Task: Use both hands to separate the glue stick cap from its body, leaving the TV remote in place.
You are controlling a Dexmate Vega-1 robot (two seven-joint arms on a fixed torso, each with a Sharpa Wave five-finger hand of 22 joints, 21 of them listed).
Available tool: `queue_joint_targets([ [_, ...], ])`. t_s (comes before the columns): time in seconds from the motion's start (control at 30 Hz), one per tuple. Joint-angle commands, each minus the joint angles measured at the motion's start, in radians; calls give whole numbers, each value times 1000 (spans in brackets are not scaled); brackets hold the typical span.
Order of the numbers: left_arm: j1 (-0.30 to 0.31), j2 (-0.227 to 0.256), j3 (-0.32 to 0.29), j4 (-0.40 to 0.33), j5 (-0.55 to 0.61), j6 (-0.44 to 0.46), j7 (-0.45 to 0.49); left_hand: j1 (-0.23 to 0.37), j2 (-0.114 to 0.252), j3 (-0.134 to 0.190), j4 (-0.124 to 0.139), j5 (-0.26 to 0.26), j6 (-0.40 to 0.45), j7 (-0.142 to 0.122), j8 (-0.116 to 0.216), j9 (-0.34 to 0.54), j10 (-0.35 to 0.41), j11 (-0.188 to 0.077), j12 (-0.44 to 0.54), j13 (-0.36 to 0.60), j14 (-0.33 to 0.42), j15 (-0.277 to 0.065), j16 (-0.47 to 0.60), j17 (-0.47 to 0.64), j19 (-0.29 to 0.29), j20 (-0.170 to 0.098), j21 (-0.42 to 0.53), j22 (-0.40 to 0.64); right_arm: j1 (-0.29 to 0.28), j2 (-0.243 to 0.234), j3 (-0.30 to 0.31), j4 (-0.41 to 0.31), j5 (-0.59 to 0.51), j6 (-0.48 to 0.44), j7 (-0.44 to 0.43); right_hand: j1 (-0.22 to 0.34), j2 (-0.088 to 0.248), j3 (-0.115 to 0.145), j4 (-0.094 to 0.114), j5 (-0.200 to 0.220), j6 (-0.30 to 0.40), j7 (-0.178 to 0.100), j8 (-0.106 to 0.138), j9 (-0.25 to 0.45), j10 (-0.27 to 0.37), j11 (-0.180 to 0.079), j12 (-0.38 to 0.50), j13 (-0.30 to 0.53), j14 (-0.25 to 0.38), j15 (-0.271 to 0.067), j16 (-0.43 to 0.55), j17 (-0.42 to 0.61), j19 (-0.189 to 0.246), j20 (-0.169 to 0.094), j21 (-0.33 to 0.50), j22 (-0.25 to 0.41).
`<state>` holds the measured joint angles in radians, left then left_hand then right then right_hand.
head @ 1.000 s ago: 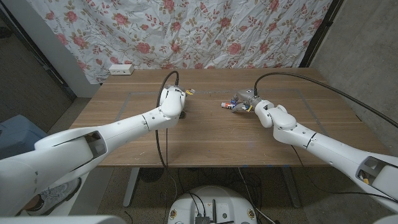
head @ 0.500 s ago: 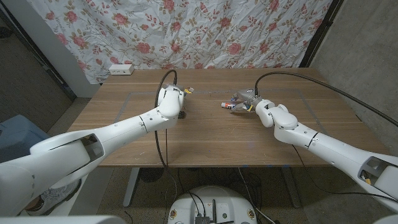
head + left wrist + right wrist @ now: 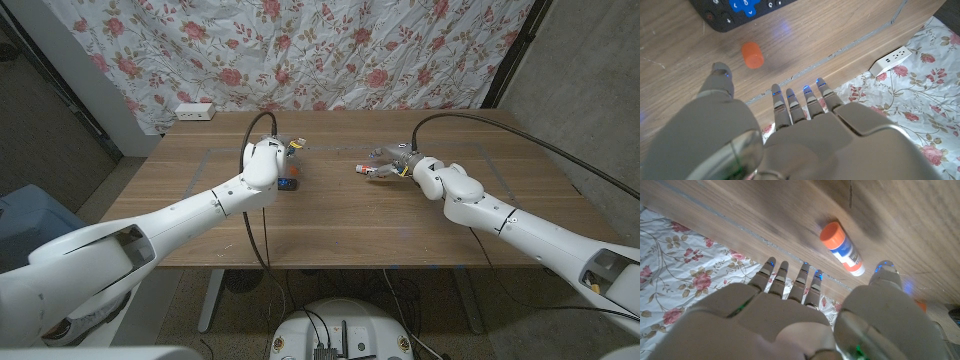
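Note:
The glue stick body (image 3: 365, 169) lies on the wooden table (image 3: 350, 220) right of middle; in the right wrist view it is a white tube with an orange end (image 3: 842, 248). My right hand (image 3: 402, 158) hovers just right of it, fingers spread, holding nothing. The small orange cap (image 3: 752, 54) lies by itself on the wood next to the dark TV remote (image 3: 740, 10) with blue buttons. In the head view the remote (image 3: 288, 183) sits just beside my left hand (image 3: 268, 160), which is open and holds nothing.
A white power strip (image 3: 195, 111) lies at the table's far left corner, also seen at the table edge (image 3: 892, 57). A floral cloth (image 3: 330, 50) hangs behind the table. Cables run from both wrists across the tabletop.
My left hand has risen a little, uncovering the remote. The right hand has shifted slightly and stays beside the glue stick body.

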<state>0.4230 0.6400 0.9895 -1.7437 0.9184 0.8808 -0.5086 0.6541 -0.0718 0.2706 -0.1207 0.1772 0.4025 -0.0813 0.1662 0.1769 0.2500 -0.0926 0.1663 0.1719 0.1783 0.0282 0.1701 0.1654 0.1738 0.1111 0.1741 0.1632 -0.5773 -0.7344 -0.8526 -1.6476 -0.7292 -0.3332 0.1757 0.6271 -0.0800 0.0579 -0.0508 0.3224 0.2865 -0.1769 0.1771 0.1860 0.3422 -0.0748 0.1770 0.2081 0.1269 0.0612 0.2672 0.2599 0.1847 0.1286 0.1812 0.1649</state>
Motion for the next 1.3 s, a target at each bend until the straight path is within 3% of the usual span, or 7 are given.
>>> queue_joint_targets([
  [0.03,54,40,-89,-38,-138,-55,99,-24,10,-4,-2,2,-58,1,1,-2,-50,6,4,2,-34,12,-2,2,-29,1,-1,1,7,-3,20,5,55,19,9,-33,0,-14,10,5,-49,15,-2,0,-65,13,-5,-1,-40,17,-20,-1,-18,-2,0,3],
  [0.6,151,58,-223,-41,-389,-140,351,-101,37,-16,12,-3,-164,39,3,-1,-120,35,9,2,-88,26,0,2,-95,-38,-1,1,1,-3,75,45,210,98,-24,-116,17,-39,43,3,-173,49,-7,-3,-198,29,-2,-14,-138,18,-60,-13,-43,-55,1,3],
  [0.7,177,52,-261,-40,-448,-151,407,-118,51,-16,17,-3,-159,23,10,-2,-120,10,14,2,-88,20,4,2,-116,-53,-3,2,-6,4,94,64,260,121,-48,-131,22,-43,51,1,-187,55,-8,-3,-210,29,-2,-15,-145,16,-61,-13,-42,-59,2,3],
  [0.8,199,55,-290,-42,-500,-175,456,-122,56,-16,18,-2,-155,21,12,-2,-118,10,15,2,-88,19,4,2,-118,-57,-2,2,-8,7,107,80,301,141,-59,-148,25,-48,58,-1,-202,58,-6,-4,-216,26,0,-16,-155,10,-63,-14,-41,-69,3,3],
  [0.97,244,62,-357,-31,-613,-253,535,-139,84,-9,29,1,-147,28,17,-2,-113,12,19,2,-85,13,8,4,-120,-62,2,3,-22,12,130,98,361,165,-97,-164,26,-54,66,-3,-204,59,-2,-4,-218,25,3,-17,-154,2,-61,-15,-30,-81,8,3],
  [1.1,244,58,-362,-13,-655,-265,572,-161,113,-2,38,3,-129,40,22,-2,-96,4,25,1,-78,2,9,3,-114,-84,7,3,-27,11,135,96,381,155,-113,-197,32,-64,81,-7,-202,61,4,-5,-215,26,8,-19,-131,-14,-51,-18,-2,-98,15,2],
  [1.3,276,37,-392,9,-733,-319,658,-165,121,1,35,4,-113,46,25,-3,-86,-1,28,1,-68,-8,11,2,-103,-87,11,3,-56,16,160,93,438,159,-160,-212,35,-69,88,-9,-197,65,8,-5,-209,28,12,-20,-130,-21,-50,-19,7,-106,16,2],
])
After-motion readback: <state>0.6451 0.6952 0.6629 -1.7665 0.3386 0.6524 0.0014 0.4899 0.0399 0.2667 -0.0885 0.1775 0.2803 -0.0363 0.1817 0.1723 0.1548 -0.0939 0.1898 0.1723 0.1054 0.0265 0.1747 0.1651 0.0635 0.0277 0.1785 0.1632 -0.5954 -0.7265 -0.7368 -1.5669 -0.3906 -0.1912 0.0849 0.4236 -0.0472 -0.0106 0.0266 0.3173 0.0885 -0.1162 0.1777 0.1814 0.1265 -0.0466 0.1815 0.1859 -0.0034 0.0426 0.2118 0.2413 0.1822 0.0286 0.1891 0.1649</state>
